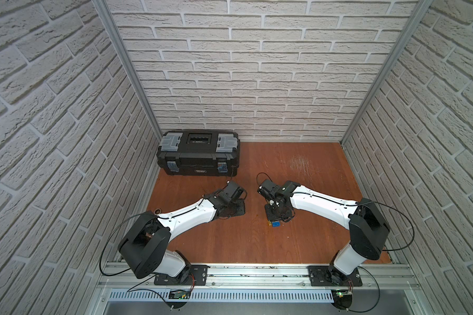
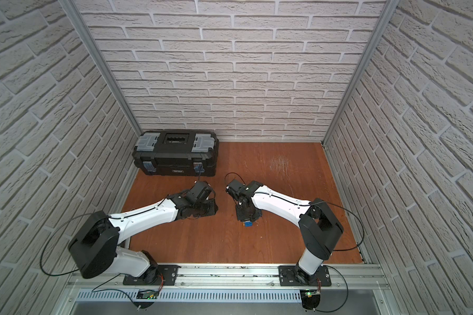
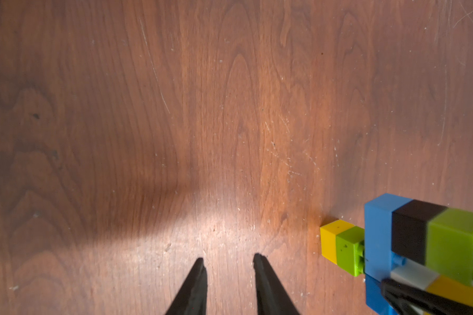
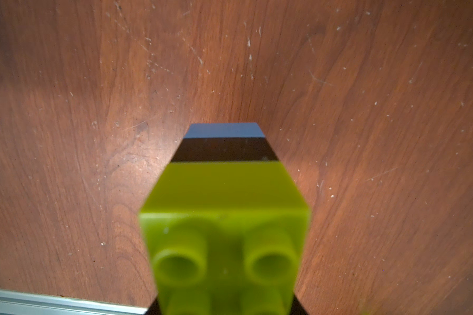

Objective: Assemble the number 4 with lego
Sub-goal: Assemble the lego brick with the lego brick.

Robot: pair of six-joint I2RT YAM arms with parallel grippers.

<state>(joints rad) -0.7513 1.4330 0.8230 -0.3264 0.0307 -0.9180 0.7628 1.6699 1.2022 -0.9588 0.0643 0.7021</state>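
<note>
- Evidently, in both top views the right claw (image 1: 277, 218) points down at the table (image 1: 311, 240) near its middle. The number 4 (image 1: 274, 224) peeps out beneath it as a speck of blue and yellow. The left claw (image 1: 231, 209) hangs low just beside, well clear of the toolbox (image 1: 198, 155) by the back wall. I judge the arms stay close so that one can steady the figure if needed.
- From the left wrist, the left claw (image 3: 228, 261) has its jaws spread with only bare wood between them, so it carries nothing. Nearby stands the blue crossbar (image 3: 377, 234). A black brick (image 3: 410, 234) and a lime-green brick (image 3: 456, 240) are stacked on one face, and a short yellow-and-green stub (image 3: 342, 245) is on the other. A dark finger of the right claw crosses the white and yellow bricks. Whether the figure touches the table, I cannot tell.
- From the right wrist, the camera looks down the column: lime-green studs nearest, then black, then blue farthest. The jaws pinch the figure's sides and are mostly hidden.
- No loose brick shows anywhere. I take the build as about finished, and the grip at one end as suited to setting it down.
</note>
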